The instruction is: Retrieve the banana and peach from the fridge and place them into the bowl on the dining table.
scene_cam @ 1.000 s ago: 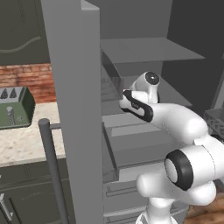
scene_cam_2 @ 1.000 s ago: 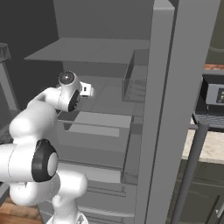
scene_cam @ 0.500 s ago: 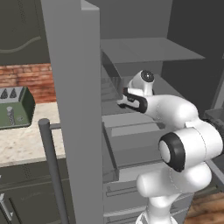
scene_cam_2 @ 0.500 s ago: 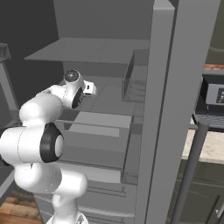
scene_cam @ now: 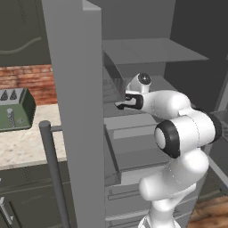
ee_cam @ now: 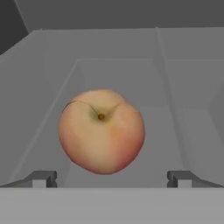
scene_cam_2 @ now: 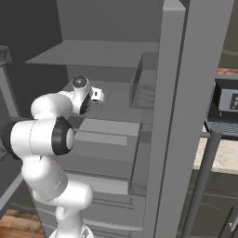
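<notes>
Two jaws wide, peach (ee_cam: 101,131) between

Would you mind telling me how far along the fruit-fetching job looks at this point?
Done: the fridge stands open and the arm reaches inside. In hand: the open gripper hangs over the peach, fingertips either side, not yet closed on it. Left: grasp the peach, carry it to the bowl, then fetch the banana too.
</notes>
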Tool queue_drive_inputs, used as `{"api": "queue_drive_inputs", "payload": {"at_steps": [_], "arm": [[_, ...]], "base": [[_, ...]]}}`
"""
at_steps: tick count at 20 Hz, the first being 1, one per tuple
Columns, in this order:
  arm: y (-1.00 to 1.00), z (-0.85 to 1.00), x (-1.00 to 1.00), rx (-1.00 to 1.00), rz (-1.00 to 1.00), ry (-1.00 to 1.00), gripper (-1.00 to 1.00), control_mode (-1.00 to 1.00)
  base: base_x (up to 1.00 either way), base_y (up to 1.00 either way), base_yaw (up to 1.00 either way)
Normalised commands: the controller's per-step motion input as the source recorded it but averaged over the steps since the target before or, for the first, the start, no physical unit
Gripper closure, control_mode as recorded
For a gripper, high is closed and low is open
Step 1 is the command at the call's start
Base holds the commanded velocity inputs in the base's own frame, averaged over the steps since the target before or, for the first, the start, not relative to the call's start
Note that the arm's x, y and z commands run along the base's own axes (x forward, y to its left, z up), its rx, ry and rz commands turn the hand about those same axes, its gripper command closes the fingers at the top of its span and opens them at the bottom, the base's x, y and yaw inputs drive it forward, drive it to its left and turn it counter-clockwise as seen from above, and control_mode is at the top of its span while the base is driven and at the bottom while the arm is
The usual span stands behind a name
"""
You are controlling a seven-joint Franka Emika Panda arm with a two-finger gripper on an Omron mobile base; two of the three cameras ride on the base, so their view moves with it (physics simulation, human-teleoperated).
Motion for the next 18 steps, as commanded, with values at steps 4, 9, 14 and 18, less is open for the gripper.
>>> {"api": "queue_drive_inputs", "payload": {"at_steps": [4, 9, 14, 18], "arm": [[0.08, -0.15, 0.45, 0.00, 0.00, 0.00, -1.00, -1.00], [0.07, -0.10, 0.44, 0.00, 0.00, 0.00, -1.00, -1.00], [0.08, -0.13, 0.35, 0.00, 0.00, 0.01, -1.00, -1.00], [0.06, -0.67, 0.01, 0.00, 0.00, 0.07, -1.00, -1.00]], "base": [[0.00, 0.00, 0.00], [0.00, 0.00, 0.00], [0.00, 0.00, 0.00], [0.00, 0.00, 0.00]]}}
